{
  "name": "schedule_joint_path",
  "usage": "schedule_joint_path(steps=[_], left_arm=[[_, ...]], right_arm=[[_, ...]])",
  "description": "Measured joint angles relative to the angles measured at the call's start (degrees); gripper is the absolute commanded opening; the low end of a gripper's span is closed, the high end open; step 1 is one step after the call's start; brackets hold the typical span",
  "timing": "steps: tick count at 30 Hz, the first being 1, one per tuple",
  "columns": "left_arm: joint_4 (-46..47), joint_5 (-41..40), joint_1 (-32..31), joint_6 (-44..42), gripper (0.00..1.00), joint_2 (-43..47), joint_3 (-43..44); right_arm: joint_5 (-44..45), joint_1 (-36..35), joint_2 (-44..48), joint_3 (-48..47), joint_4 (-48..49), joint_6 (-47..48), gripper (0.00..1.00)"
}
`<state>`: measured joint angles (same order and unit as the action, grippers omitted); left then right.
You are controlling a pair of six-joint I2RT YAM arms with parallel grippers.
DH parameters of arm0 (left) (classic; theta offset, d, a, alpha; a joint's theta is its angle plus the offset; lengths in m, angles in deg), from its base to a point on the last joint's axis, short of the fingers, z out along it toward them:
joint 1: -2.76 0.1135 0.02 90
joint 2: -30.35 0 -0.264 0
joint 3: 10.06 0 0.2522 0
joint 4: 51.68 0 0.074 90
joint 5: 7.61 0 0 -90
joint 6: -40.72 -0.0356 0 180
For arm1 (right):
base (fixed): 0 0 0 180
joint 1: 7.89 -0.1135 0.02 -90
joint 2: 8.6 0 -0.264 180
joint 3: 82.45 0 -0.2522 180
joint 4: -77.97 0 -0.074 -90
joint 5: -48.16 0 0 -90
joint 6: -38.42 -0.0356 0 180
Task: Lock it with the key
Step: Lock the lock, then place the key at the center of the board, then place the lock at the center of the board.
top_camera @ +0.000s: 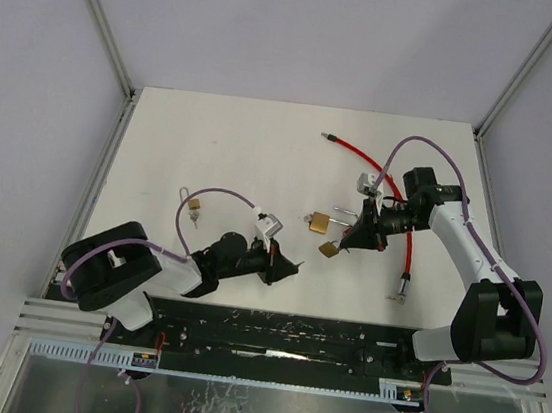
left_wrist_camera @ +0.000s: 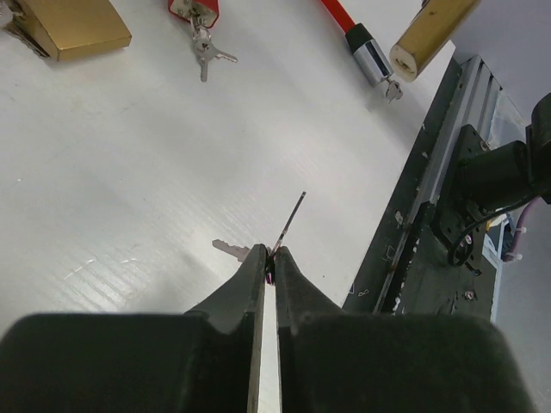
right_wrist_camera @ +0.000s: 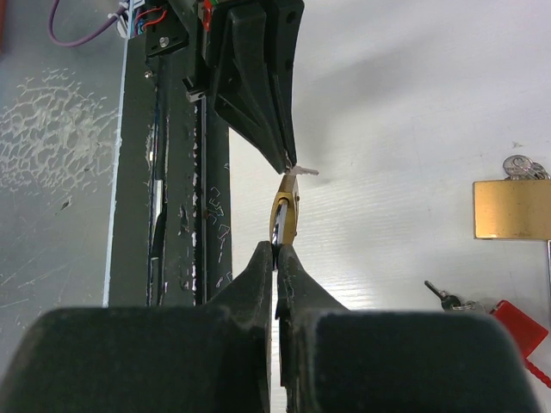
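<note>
Left of centre on the worktop (top_camera: 214, 138), a spare bunch of keys (top_camera: 192, 214) lies well apart from the action. The left claw (top_camera: 292, 265) is pressed together, pinching the key (left_wrist_camera: 231, 249), whose blade sticks out sideways from the tips. Just right of it and slightly farther off, the right claw (top_camera: 344, 243) is clamped on the small brass padlock (top_camera: 328, 249), its long axis pointing toward the left claw. Key and padlock are near, seemingly not yet touching. A larger padlock (top_camera: 318, 222) lies just beyond. The red cable (top_camera: 371, 168) curves at the right. Neither blocks the gap, I judge.
</note>
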<state>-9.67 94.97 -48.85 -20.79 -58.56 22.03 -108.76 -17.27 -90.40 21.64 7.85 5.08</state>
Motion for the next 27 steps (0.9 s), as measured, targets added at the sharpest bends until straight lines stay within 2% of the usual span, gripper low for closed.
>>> schedule_joint_path(steps=[8,15,27], left_arm=[[0.1,0.0,3.5,0.9,0.0,4.2,-2.1],[-2.4,-0.8,9.2,3.6,0.0,6.5,-2.3],[-9.9,-0.9,16.0,5.6,0.0,7.7,3.5]], right_arm=[[0.0,0.3,0.0,0.0,0.6,-0.7,0.0],[0.1,0.6,0.0,0.0,1.8,-1.8,0.0],[0.4,1.2,0.0,0.2,4.3,-4.1,0.0]])
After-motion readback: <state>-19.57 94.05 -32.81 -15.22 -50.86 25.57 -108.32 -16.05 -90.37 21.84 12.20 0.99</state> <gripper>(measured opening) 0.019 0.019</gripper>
